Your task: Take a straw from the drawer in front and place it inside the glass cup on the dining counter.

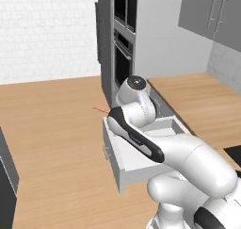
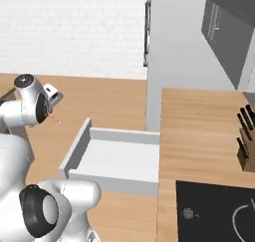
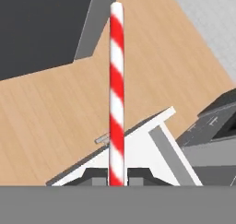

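Note:
My gripper (image 3: 116, 176) is shut on the straw (image 3: 116, 94), a red-and-white striped stick that runs straight up from between the dark fingertips (image 3: 94, 175). The hand hangs above the floor, left of the open drawer (image 2: 114, 159). In the right base view the straw (image 2: 54, 119) pokes out as a thin red line from the gripper (image 2: 48, 111). The left base view shows the straw (image 1: 100, 109) beyond the forearm and the drawer (image 1: 141, 157) pulled out, its inside bare. The drawer's front and bar handle (image 3: 102, 138) lie below the hand. The glass cup and the dining counter are out of view.
A tall dark oven cabinet (image 1: 117, 49) stands behind the drawer. The wall counter (image 2: 199, 126) to the right carries a knife block (image 2: 246, 146) and a black cooktop (image 2: 214, 211). Grey upper cabinets (image 1: 212, 11) hang above it. Wood floor (image 1: 52, 143) stretches to the left.

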Motion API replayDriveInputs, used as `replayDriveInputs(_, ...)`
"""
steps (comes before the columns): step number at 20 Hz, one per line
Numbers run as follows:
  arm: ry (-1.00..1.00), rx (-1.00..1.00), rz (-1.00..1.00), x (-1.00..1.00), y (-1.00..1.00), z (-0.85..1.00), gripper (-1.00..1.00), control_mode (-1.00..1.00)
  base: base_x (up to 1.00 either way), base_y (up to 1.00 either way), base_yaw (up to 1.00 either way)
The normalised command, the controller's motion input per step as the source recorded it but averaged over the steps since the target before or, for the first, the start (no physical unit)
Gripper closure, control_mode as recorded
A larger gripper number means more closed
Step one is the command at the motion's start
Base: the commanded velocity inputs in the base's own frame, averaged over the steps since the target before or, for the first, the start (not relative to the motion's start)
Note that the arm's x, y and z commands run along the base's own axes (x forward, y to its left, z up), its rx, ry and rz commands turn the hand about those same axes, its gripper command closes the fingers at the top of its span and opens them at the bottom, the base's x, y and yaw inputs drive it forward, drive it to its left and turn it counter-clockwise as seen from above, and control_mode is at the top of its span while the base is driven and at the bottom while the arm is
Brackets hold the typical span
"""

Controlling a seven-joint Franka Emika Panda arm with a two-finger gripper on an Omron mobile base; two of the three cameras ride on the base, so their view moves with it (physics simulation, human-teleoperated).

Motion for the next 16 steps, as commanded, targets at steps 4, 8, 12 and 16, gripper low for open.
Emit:
replayDriveInputs(4, 0.0, 0.0, 0.0, 0.0, 0.0, 0.0, 1.0, 1.0, 0.0, 1.0, 0.03)
replayDriveInputs(8, 0.0, 0.0, 0.0, 0.0, 0.0, 0.0, 1.0, 1.0, 0.1, 1.0, 0.0)
replayDriveInputs(12, 0.0, 0.0, 0.0, 0.0, 0.0, 0.0, 1.0, 1.0, 0.49, 0.69, 0.0)
replayDriveInputs(16, 0.0, 0.0, 0.0, 0.0, 0.0, 0.0, 1.0, 1.0, 0.78, 0.34, 0.0)
